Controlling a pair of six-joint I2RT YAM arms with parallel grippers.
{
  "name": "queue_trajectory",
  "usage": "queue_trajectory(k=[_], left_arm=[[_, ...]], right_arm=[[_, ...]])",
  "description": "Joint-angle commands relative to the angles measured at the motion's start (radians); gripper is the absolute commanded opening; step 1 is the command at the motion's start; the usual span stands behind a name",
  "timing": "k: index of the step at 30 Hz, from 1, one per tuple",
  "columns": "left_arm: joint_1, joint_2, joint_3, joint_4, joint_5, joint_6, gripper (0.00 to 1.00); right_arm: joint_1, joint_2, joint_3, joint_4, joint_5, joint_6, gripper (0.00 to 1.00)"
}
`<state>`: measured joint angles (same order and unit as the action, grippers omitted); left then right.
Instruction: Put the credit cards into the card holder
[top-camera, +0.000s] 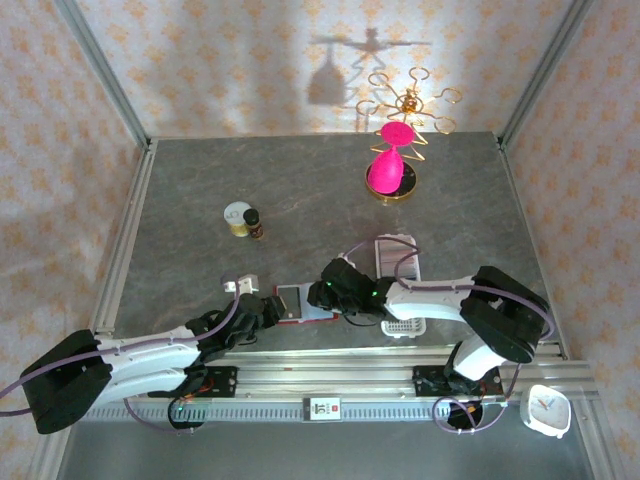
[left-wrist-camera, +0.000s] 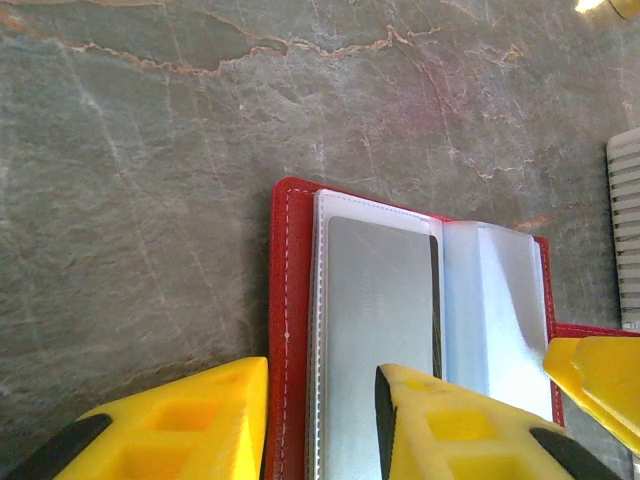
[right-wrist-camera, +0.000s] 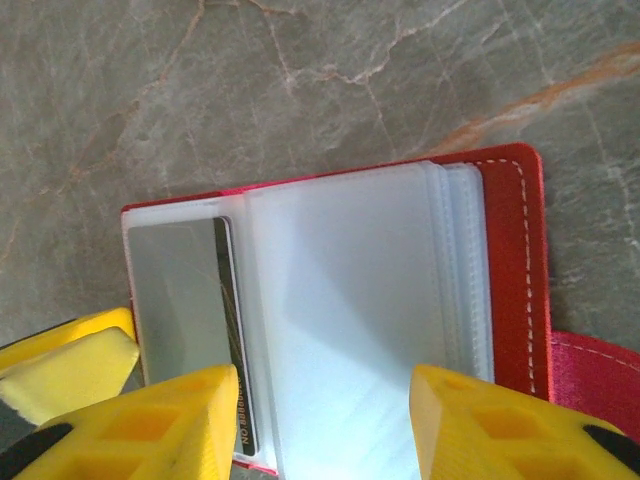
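Pin red leather-look card holder (top-camera: 300, 302) flat at grey stone table's (top-camera: 300, 190) near edge with spread left gripper (left-wrist-camera: 318, 372); lift spread right gripper (right-wrist-camera: 322, 375) clear of sleeved grey plastic card (left-wrist-camera: 380, 310).

card holder (right-wrist-camera: 508, 270): red, open flat; grey card (right-wrist-camera: 175, 295): in clear sleeve (right-wrist-camera: 340, 300)

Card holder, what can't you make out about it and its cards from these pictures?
- Top view: the card holder is too small to show its sleeves.
- Left wrist view: the grey card runs off the bottom edge.
- Right wrist view: the print on the card is too small to read; glare hides what the clear sleeves hold.
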<state>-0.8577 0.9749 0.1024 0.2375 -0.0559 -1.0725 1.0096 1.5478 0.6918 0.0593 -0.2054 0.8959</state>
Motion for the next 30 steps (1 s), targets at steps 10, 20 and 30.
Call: queue_trajectory(k=[10, 20, 30], left_arm=[[-0.007, 0.023, -0.030, -0.080, 0.022, 0.012, 0.29], [-0.007, 0.039, -0.039, -0.071, 0.037, 0.015, 0.18], [-0.007, 0.039, -0.058, -0.044, 0.047, 0.009, 0.16]], right_arm=[[0.038, 0.078, 0.049, -0.063, 0.025, -0.016, 0.53], [0.039, 0.137, 0.080, 0.102, -0.080, 0.040, 0.55], [0.039, 0.146, 0.065, 0.264, -0.149, 0.108, 0.55]])
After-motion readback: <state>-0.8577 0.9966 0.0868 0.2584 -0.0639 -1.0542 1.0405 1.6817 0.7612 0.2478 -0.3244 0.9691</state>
